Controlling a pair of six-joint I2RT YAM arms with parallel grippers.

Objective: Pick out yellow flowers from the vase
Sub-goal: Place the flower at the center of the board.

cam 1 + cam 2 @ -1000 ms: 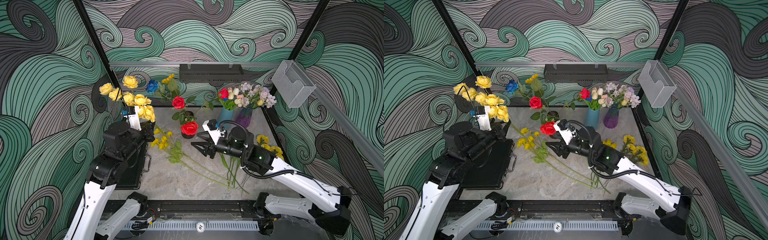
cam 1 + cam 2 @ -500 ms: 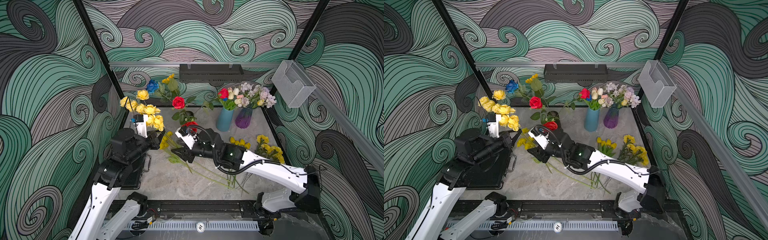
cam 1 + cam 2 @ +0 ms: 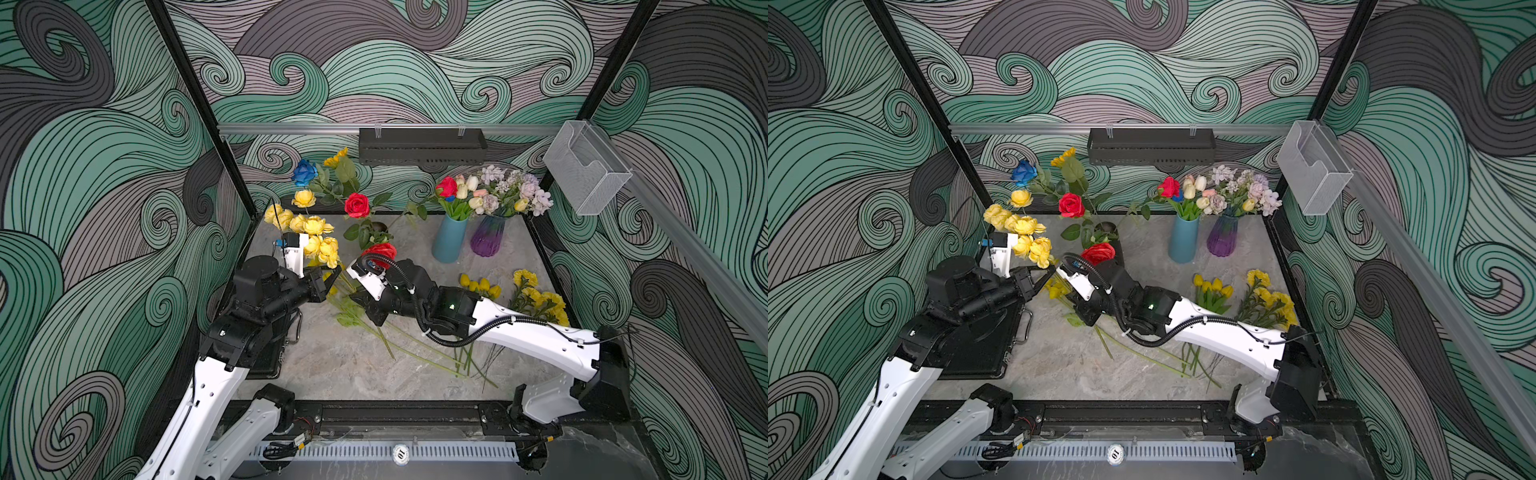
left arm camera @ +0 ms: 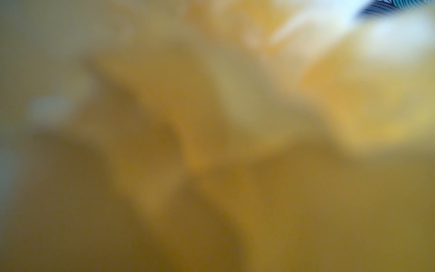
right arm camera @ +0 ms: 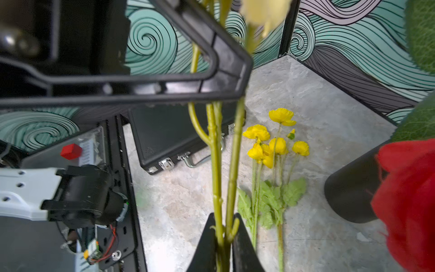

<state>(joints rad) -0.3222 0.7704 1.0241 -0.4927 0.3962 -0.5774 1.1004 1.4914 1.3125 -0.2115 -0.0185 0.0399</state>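
A bunch of yellow flowers (image 3: 316, 237) (image 3: 1025, 237), roses on green stems, hangs over the table's left side. My left gripper (image 3: 332, 278) (image 3: 1046, 276) is shut on the stems just under the blooms. My right gripper (image 5: 224, 219) (image 3: 359, 297) is shut on the same stems (image 5: 216, 164) lower down. The left wrist view is only a yellow blur of petals. Behind stands the black vase (image 3: 379, 227) (image 5: 348, 195) with red and blue roses and one yellow bloom (image 3: 336, 158). On the table lie yellow poppies (image 5: 270, 141), tulips (image 3: 480, 284) and pom-poms (image 3: 540, 295).
A blue vase (image 3: 449, 241) and a purple vase (image 3: 488, 241) with pale mixed blooms stand at the back right. A black case (image 3: 984, 349) lies under my left arm. A red rose (image 3: 380, 251) leans over my right wrist. Long stems (image 3: 415, 353) cross the table's middle.
My left arm brought the yellow bunch down and toward the middle. My right arm swung left and its jaws closed on the stems below the left gripper.
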